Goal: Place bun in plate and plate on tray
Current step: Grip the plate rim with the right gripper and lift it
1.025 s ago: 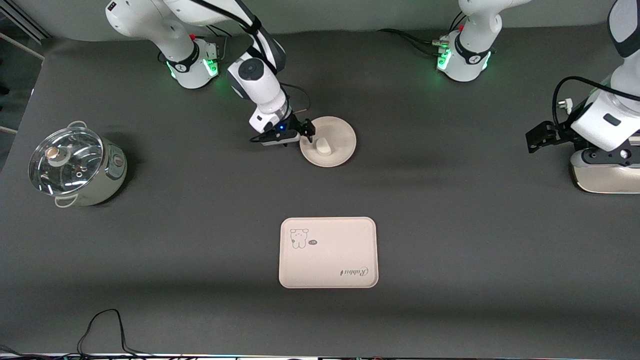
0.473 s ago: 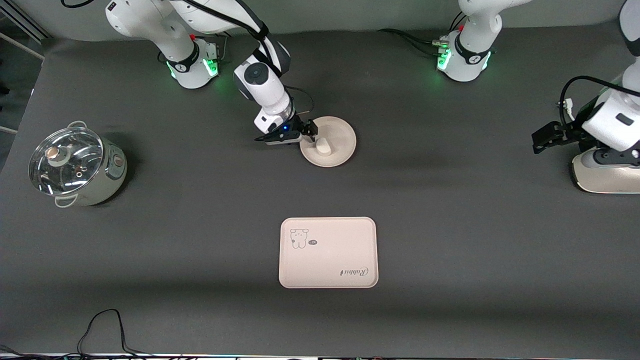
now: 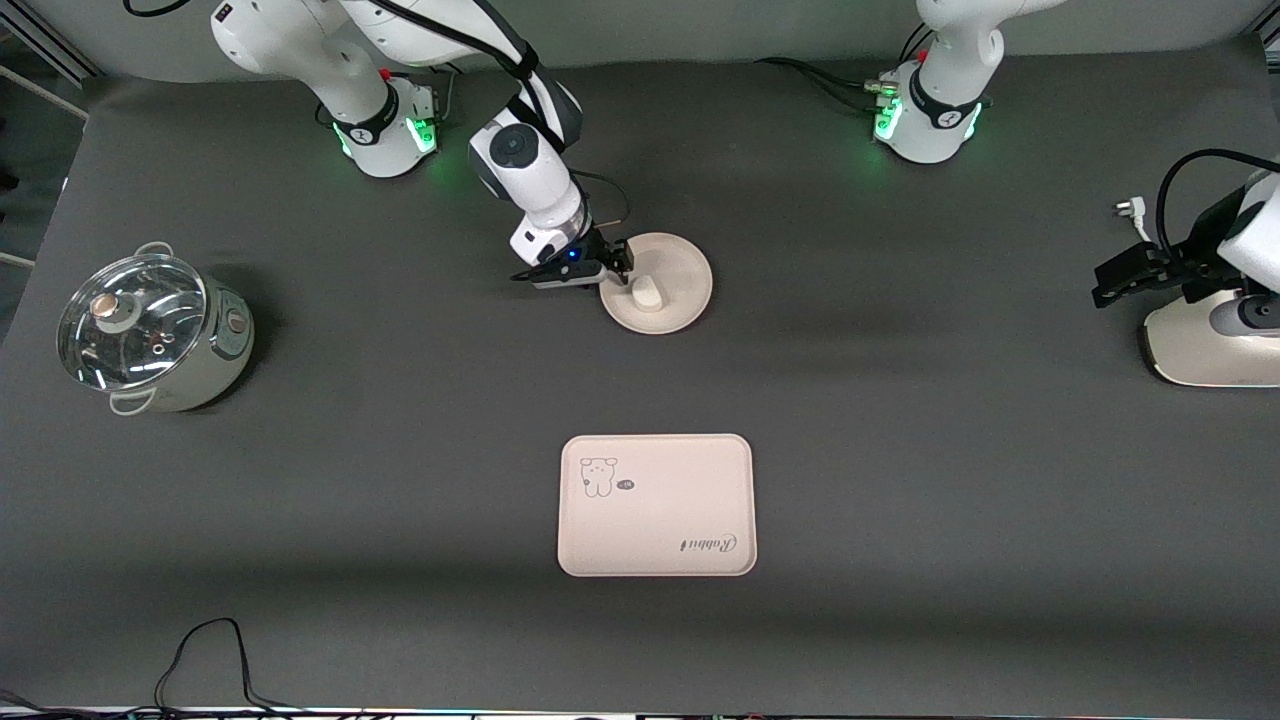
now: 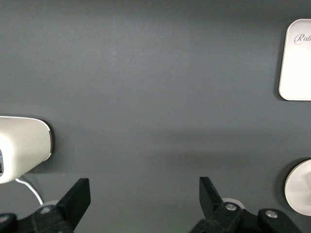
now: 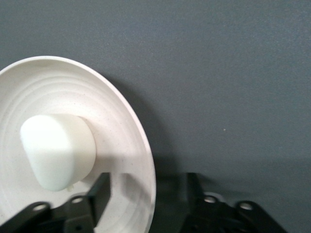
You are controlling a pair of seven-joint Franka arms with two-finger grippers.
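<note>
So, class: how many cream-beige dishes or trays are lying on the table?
2. The round plate, holding the bun, lies by the right gripper. The rectangular tray lies nearer the front camera. Nothing seems hidden.

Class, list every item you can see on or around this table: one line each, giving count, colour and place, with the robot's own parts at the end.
bun: one, off-white, lying in the plate.
plate: one, cream-beige, round, on the table farther from the front camera than the tray.
tray: one, cream-beige, rectangular with a rabbit drawing, nearer the front camera than the plate.
pot: one, pale green with a glass lid, at the right arm's end of the table.
white appliance: one, white, at the left arm's end.
cable: one, black, at the table edge nearest the front camera.
right gripper: one, black, open, fingers either side of the plate's rim.
left gripper: one, black, open, waiting beside the white appliance.
</note>
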